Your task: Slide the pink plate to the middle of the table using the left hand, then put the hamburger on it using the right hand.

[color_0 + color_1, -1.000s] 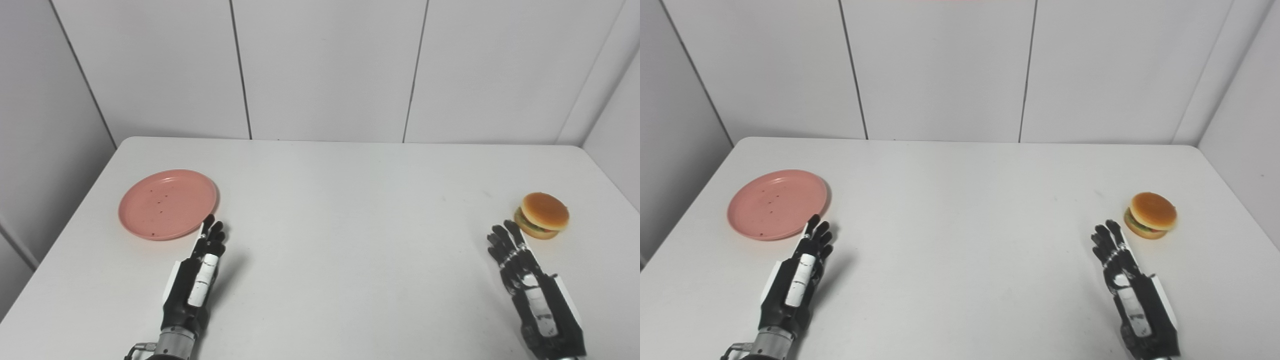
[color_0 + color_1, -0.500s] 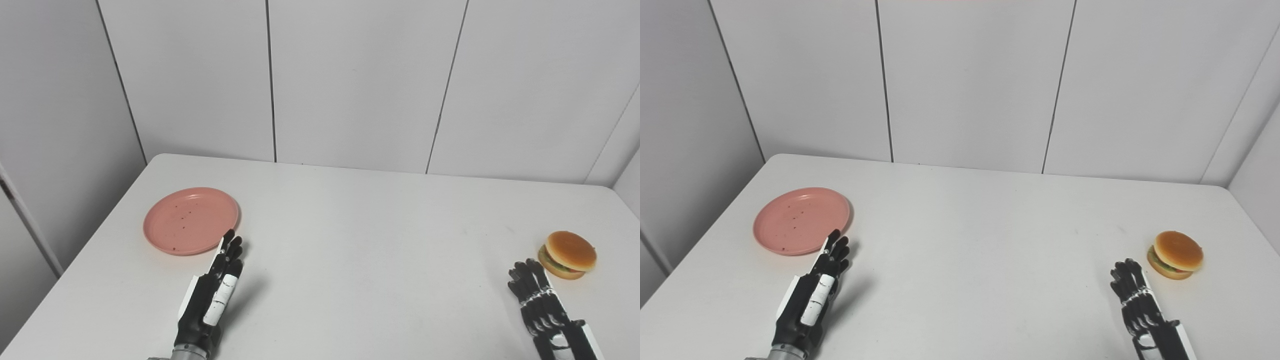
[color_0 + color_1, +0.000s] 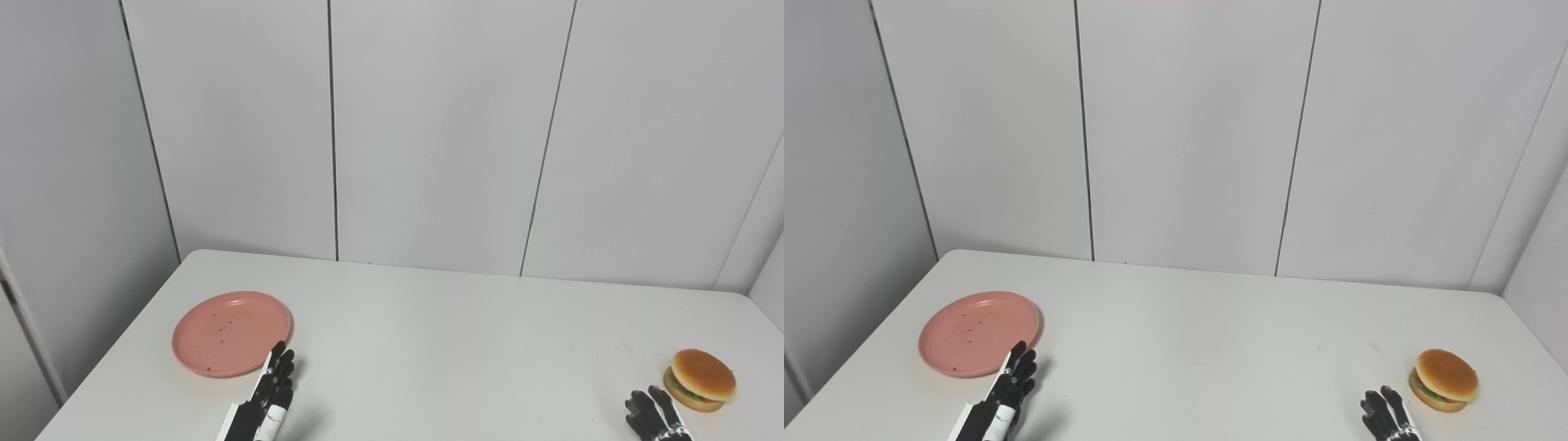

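White table (image 3: 441,343) standing against panelled wall (image 3: 429,135). Pink plate (image 3: 231,333) lying at far left of table, dark specks on it, not at middle. Left hand (image 3: 269,398) reaching with fingers straight and slightly spread, empty, tips just beside plate's near right rim. Hamburger (image 3: 699,380) sitting at far right. Right hand (image 3: 655,419) showing only spread fingertips near hamburger, apart from it.

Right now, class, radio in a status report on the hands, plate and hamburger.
Left hand open, fingertips by pink plate rim. Right hand open, just short of hamburger. Plate at table's left, not yet slid. Nothing lies between them.
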`<state>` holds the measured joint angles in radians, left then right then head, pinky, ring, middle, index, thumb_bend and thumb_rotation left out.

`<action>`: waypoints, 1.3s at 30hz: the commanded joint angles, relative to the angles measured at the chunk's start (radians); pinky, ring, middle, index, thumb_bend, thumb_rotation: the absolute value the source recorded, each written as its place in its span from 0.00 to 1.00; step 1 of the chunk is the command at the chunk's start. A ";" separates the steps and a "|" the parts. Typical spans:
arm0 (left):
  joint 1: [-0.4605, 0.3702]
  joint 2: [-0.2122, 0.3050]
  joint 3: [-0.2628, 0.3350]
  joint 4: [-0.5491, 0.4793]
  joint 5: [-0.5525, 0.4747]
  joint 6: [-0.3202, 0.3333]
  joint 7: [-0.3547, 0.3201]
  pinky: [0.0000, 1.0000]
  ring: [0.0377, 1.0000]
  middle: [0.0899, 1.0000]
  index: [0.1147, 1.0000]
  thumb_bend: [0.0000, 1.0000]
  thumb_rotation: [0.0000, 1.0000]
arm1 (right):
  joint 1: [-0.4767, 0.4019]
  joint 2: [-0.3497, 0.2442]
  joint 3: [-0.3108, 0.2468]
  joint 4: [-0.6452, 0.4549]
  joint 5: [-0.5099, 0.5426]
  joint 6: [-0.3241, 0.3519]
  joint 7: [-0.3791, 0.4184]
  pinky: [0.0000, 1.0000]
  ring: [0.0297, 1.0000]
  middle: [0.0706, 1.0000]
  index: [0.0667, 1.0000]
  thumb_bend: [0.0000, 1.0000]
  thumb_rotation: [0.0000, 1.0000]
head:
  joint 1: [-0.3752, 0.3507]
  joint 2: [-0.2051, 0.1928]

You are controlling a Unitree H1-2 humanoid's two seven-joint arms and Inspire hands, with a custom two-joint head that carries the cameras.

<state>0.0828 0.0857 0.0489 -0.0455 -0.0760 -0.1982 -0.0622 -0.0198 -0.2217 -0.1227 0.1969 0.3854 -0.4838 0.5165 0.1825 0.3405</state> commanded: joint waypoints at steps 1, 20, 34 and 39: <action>-0.045 -0.035 -0.017 0.130 0.018 -0.045 0.013 1.00 1.00 1.00 1.00 0.87 0.85 | -0.140 -0.045 -0.034 0.333 -0.007 0.044 -0.048 1.00 0.97 0.96 0.98 0.84 0.85 | 0.002 -0.001; -0.219 0.062 0.086 -0.015 0.030 -0.072 0.074 0.86 0.84 0.83 0.88 0.84 0.85 | -0.116 -0.058 -0.038 0.281 -0.007 0.075 -0.054 1.00 0.97 0.96 0.98 0.86 0.85 | -0.009 0.062; -0.403 0.177 0.192 0.082 0.030 -0.090 0.073 0.79 0.78 0.79 0.77 0.87 0.83 | -0.103 -0.061 -0.038 0.239 -0.010 0.095 -0.065 1.00 0.97 0.97 0.98 0.86 0.85 | -0.008 0.088; -0.446 0.237 0.225 0.162 0.010 -0.127 0.060 0.78 0.78 0.78 0.74 0.91 0.84 | -0.104 -0.060 -0.039 0.232 -0.005 0.105 -0.066 1.00 0.97 0.96 0.98 0.86 0.84 | -0.010 0.091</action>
<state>-0.2563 0.2521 0.2429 0.1314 -0.0294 -0.2559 -0.0056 -0.0213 -0.2245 -0.1241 0.2013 0.3855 -0.4833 0.5165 0.1718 0.4310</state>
